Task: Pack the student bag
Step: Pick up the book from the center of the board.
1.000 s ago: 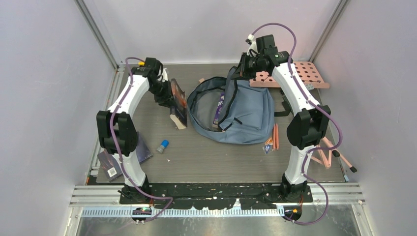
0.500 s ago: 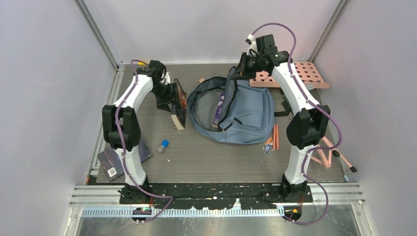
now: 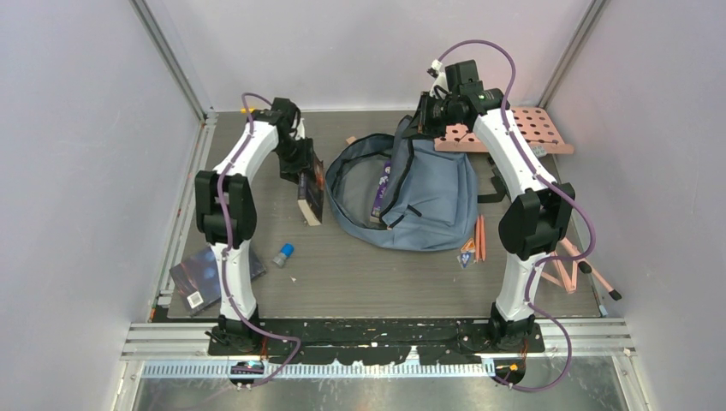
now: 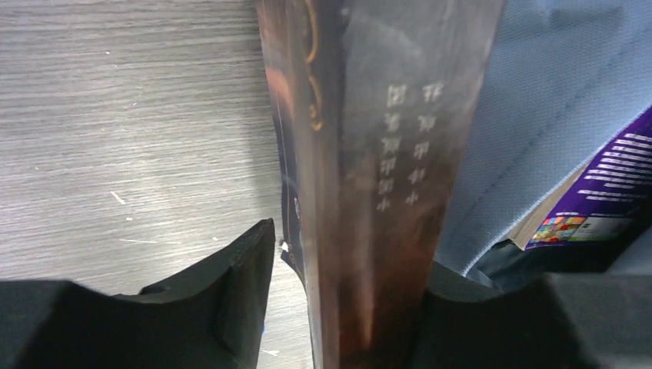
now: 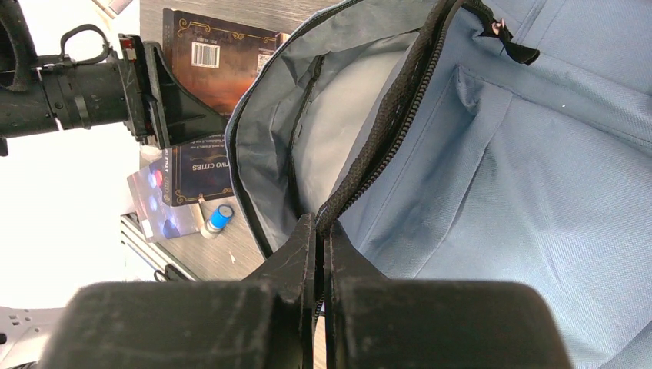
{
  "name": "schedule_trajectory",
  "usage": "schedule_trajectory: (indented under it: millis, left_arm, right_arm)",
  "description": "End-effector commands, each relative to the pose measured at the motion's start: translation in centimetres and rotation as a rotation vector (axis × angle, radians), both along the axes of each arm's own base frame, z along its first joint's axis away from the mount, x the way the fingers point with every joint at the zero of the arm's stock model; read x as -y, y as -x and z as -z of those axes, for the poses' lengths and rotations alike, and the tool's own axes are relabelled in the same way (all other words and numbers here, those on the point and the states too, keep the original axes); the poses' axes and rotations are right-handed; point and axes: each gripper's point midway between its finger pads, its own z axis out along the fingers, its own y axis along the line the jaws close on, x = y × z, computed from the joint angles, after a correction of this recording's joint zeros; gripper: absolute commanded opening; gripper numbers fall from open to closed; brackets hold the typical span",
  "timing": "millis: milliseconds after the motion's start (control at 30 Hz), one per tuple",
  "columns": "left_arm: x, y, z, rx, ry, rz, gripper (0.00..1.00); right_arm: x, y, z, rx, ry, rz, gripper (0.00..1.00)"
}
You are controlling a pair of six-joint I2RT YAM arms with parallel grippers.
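Student bag [image 3: 437, 197] lies on table [image 3: 377, 278], grey-blue, mouth open toward left. Purple book [image 3: 383, 190] stands in opening. Right gripper [image 3: 414, 128] pinches bag's far rim, fabric lifted. Left gripper [image 3: 306, 169] is closing on dark book [image 3: 313, 199], on edge, just left of bag mouth. Blue-capped bottle [image 3: 283, 254] nearer, apart from both. Flat book [image 3: 199, 276] at near-left corner. Orange pencils [image 3: 479, 237] beside bag's right side. Pink pegboard [image 3: 522, 128] far right.

There's the student bag [image 3: 437, 193], a big grey-blue fabric backpack lying flat mid-table [image 3: 360, 274], black straps trailing off its right side, main zipper undone, its mouth gaping leftward with the far rim lifted, a purple book [image 3: 382, 190] showing inside.
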Motion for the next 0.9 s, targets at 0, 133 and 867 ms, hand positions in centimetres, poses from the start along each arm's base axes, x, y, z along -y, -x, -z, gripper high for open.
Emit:
schedule_trajectory:
  millis: [0, 133, 867]
  left_arm:
    - [-0.2, -0.3, -0.5, 0.024, -0.054, 0.036, 0.47]
    - [0.1, 0.1, -0.3, 0.024, -0.062, 0.054, 0.25]
    - [11.3, -2.9, -20.9, 0.482, 0.549, 0.116, 0.00]
  right_arm:
    - [0.4, -1.2, -2.4, 0.092, -0.002, 0.009, 0.00]
    - [0.4, -1.1, -2.4, 0.093, -0.002, 0.009, 0.01]
    - [0.4, -1.0, -4.8, 0.123, -0.064, 0.026, 0.00]
